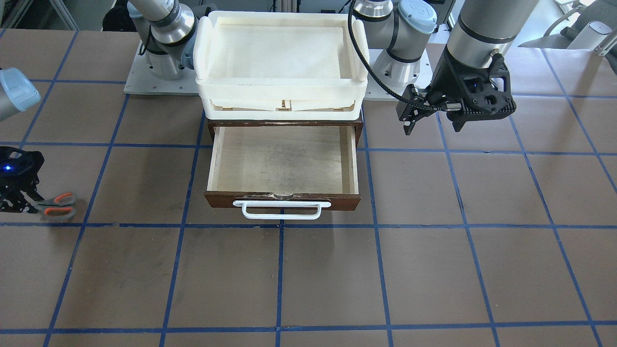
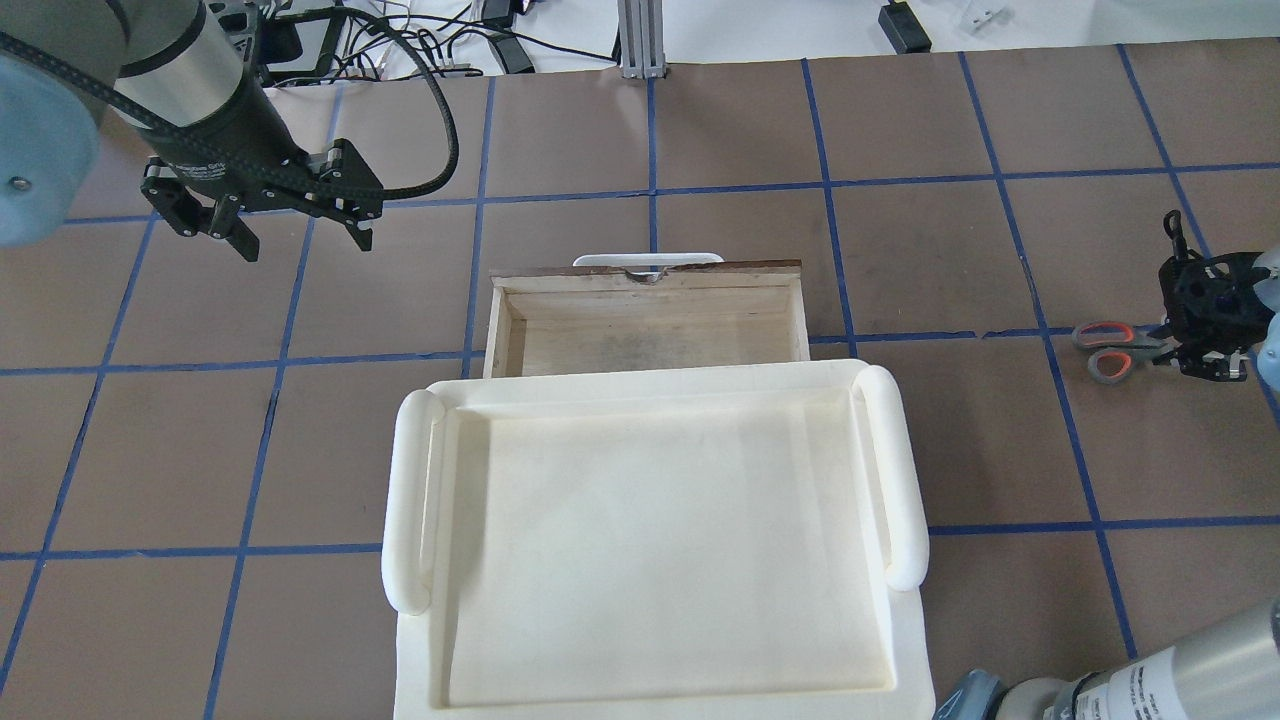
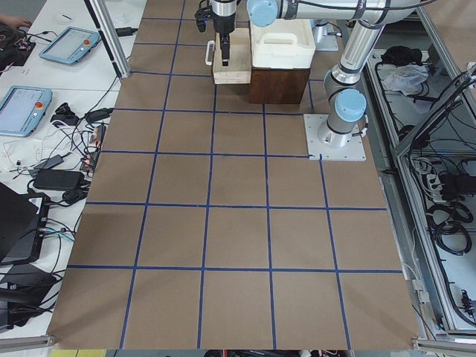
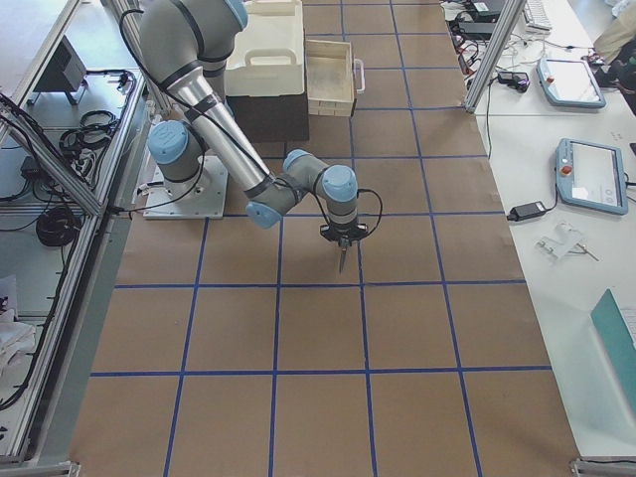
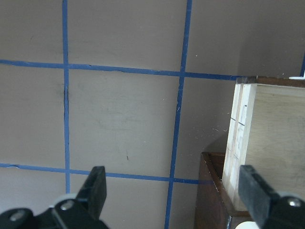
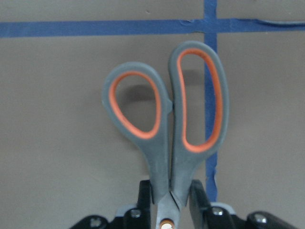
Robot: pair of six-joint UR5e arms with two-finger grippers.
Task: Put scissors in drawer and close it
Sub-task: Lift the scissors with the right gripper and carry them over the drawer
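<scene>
Clamping the scissors (image 6: 164, 143) near their pivot, your right gripper (image 6: 170, 198) may let them swivel and catch the drawer (image 1: 284, 164) rim well ahead.

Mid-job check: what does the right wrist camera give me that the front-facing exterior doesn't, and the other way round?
Right wrist only: a close view of the right gripper, jaws closed on the scissors just below the handle loops, near the pivot. Front-facing only: the drawer pulled open with nothing inside, white trays stacked above it, and the left gripper open, off to the drawer's side. Both: the scissors' grey-and-orange handles over the brown table with blue tape lines.
</scene>
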